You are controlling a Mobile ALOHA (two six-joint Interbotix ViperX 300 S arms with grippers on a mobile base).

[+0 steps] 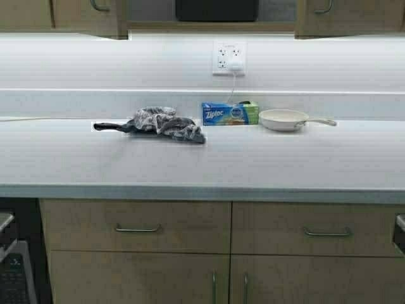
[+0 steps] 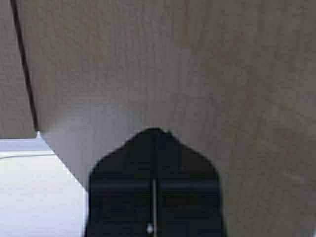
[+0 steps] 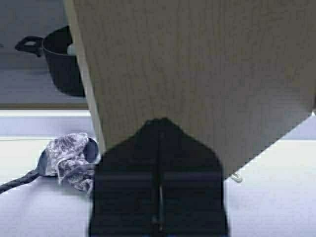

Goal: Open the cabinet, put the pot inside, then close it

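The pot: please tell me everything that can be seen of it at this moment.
The pot shows in the right wrist view and, in part, at the top of the high view. It is black, deep and round, with a dull dark surface, and it stands upright on the grey shelf inside the cabinet. One black loop handle sticks out from its side near the rim. The tan cabinet door hides the rest of it in the right wrist view, so its other side cannot be seen there. No claw touches it; the right claw is at the door.

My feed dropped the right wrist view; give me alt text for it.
The right gripper, fingers shut, presses against a half-open cabinet door. Behind the door, the pot sits inside the cabinet; below lies a cloth-draped pan on the counter.
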